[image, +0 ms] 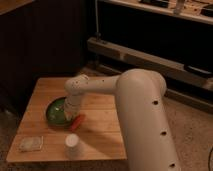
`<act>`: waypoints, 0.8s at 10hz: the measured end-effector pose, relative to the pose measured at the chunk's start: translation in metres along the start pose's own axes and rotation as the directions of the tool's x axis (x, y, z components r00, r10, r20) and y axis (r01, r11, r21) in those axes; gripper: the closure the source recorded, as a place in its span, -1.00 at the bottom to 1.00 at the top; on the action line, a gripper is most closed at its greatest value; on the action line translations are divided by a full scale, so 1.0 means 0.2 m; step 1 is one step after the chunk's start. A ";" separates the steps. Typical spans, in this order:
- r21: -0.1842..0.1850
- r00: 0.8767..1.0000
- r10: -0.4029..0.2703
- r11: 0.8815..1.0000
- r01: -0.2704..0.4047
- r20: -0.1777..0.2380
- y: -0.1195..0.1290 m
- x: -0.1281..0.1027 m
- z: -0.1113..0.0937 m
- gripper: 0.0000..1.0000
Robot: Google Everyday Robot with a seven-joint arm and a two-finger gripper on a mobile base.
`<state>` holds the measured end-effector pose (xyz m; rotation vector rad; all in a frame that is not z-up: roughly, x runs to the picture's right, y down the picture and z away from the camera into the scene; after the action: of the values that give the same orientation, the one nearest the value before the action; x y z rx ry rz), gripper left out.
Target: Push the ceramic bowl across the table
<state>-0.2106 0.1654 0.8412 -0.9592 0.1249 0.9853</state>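
Fingers on the gripper (67,114), honestly can't tell if they're spread or pinched, since the wrist blocks them and it's dark down there.

Closest to the camera is the robot's fat white arm (145,115), which covers the near right corner of the table (97,134). Right at the near edge, roughly mid-width, a small white cup (72,146) sits upside down. Over by the near left corner there's a flat pale square thing (31,144), maybe a packet, can't make out more.

A bit further in, a small red-orange object (76,122) lies tilted just beside the near right side of the ceramic bowl (55,112). No clue what it is. The bowl itself is glossy green and sits in the left half of the top, about halfway between the near and far edges, closer to the left edge than the right. The gripper comes straight down at the bowl's right side, on or just inside the rim.

Past the far edge, on the floor, a long dark shelf unit (150,55) runs along the back.
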 end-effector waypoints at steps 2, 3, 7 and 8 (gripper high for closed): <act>0.002 1.000 0.006 1.000 -0.006 0.002 -0.02 0.02 -0.01 0.99; 0.004 1.000 0.012 1.000 -0.012 0.002 -0.04 0.04 -0.01 0.99; 0.008 1.000 0.030 1.000 -0.030 0.004 -0.08 0.09 -0.03 0.99; 0.009 1.000 0.027 1.000 -0.028 0.004 -0.08 0.09 -0.03 0.99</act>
<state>-0.1868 0.1698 0.8394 -0.9497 0.1394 1.0111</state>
